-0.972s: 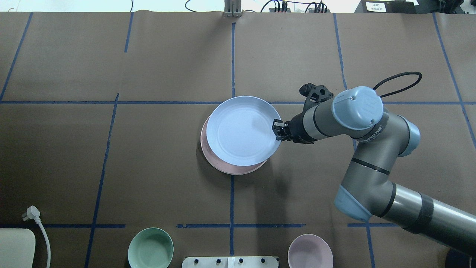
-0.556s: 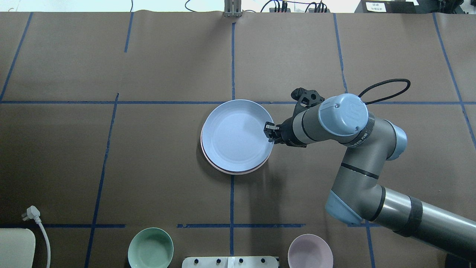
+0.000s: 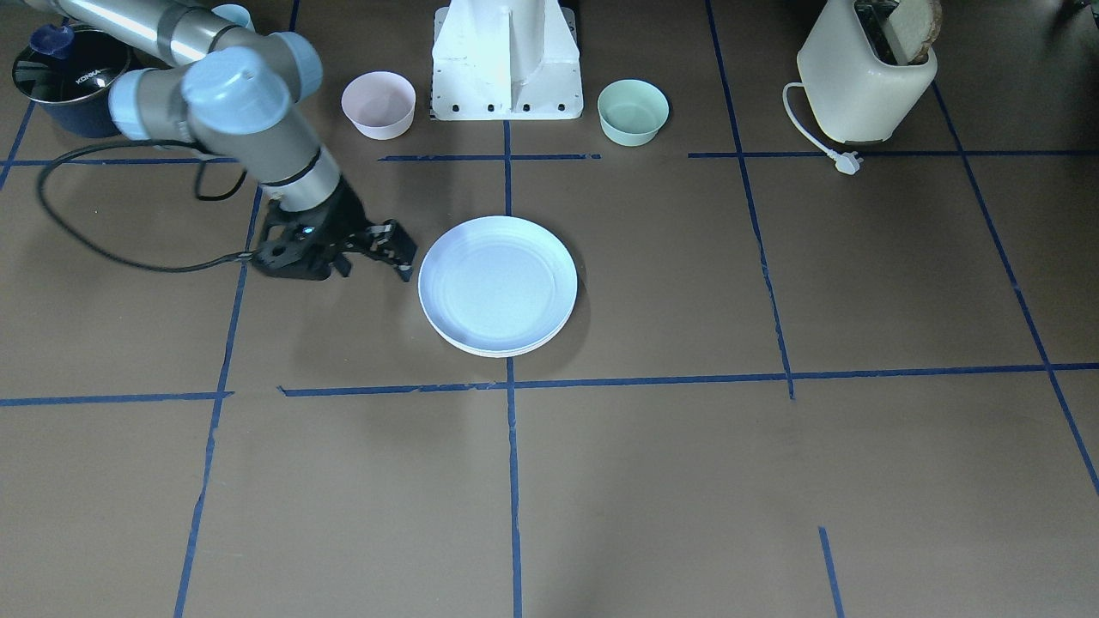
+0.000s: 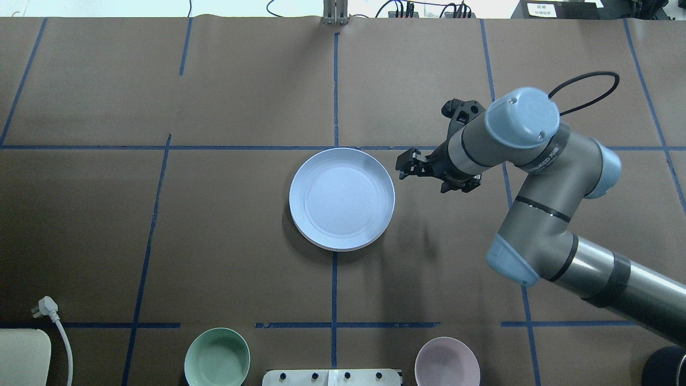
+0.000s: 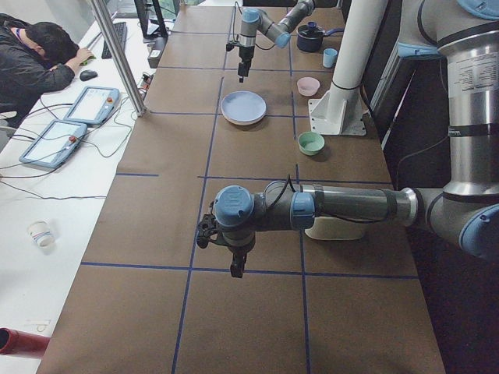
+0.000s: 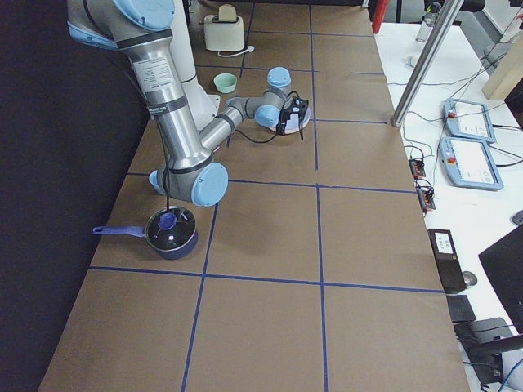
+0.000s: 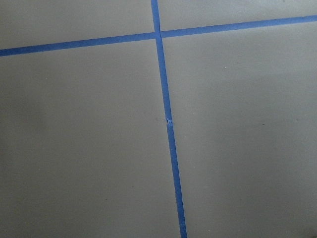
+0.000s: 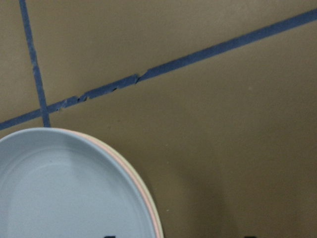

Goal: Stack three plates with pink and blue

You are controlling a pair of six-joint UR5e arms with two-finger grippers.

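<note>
Several blue tape lines (image 4: 335,91) across brown table (image 4: 241,91) beneath plates (image 4: 342,198)

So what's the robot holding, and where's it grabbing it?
Nothing. The right gripper is open beside the blue plate, not touching it; the left gripper looks empty.

You see a light blue plate (image 4: 342,199) with faint concentric rings on top. Under it show thin rims of a pale pink plate (image 8: 140,186) and a cream-white plate (image 8: 157,224). Your tabletop (image 4: 241,96) is brown, gridded with blue tape (image 4: 336,91). There is 1 mint-green bowl (image 4: 217,357) and 1 pink bowl (image 4: 447,362).
</note>
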